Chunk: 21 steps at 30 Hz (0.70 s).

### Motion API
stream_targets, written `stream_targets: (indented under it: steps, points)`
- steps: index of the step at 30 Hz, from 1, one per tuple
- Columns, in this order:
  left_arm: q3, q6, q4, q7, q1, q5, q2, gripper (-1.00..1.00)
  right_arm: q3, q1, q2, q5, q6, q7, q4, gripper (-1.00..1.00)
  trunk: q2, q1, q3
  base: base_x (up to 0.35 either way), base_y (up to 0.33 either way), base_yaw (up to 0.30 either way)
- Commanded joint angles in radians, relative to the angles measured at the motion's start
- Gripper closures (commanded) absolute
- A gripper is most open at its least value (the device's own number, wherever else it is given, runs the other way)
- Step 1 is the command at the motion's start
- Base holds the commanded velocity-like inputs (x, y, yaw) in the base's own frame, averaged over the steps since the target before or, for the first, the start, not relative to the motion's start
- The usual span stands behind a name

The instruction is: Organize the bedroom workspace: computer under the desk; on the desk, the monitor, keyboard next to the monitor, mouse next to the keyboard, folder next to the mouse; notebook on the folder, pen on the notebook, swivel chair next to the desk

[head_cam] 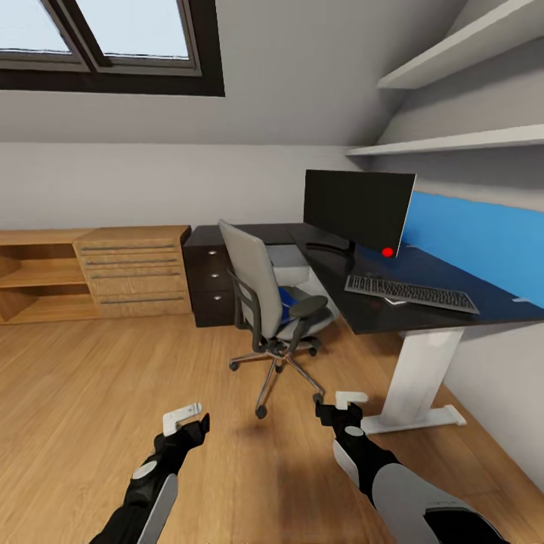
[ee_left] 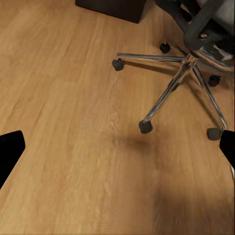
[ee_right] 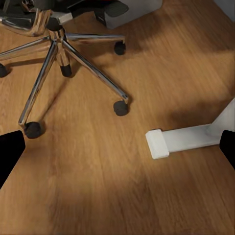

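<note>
left gripper (head_cam: pixel 187 420): fingers spread wide, nothing held, hung low over the floor (head_cam: pixel 113 378) short of the swivel chair (head_cam: pixel 268 302)
right gripper (head_cam: pixel 341 408): fingers also wide, nothing held, between chair base and desk foot (ee_right: pixel 178 141)
folder (head_cam: pixel 285 302): blue, lay on the chair seat, partly hidden by the armrest
chair: stood just beside the desk (head_cam: pixel 423 291), turned toward it
monitor (head_cam: pixel 357 208), keyboard (head_cam: pixel 412 293): on the desk, keyboard in front of the monitor
computer (ee_right: pixel 129 10): probably the grey box behind the chair base, under the desk
handling: folder looked thin, light, likely bendy; pinch an exposed edge clear of the armrest, lift flat
</note>
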Motion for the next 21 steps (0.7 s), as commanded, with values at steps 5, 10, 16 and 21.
stream_targets:
  steps: [5, 10, 16, 21]
  points:
    - [-0.027, 0.005, -0.222, 0.069, 0.123, 0.01, 0.0, -1.0, -0.001, 0.0, 0.0, 0.005, -0.035, -0.004, -0.002, -1.0, -0.036, 0.019, -0.017, 0.0, 0.0, 0.0]
    - [-0.085, 0.005, -0.268, 0.128, 0.151, 0.011, 0.002, -1.0, -0.001, 0.0, -0.001, 0.006, -0.108, -0.006, -0.002, -1.0, -0.071, 0.038, -0.032, 0.0, 0.0, 0.0]
    - [-0.1, 0.005, -0.273, 0.154, 0.155, 0.012, 0.002, -1.0, -0.001, 0.0, 0.0, 0.005, -0.12, -0.006, -0.001, -1.0, -0.113, 0.061, -0.051, 0.0, 0.0, 0.0]
    - [-0.101, 0.005, -0.273, 0.156, 0.155, 0.012, 0.002, -1.0, -0.001, 0.0, 0.0, 0.005, -0.119, -0.005, -0.002, -1.0, -0.148, 0.08, -0.067, 0.0, 0.0, 0.0]
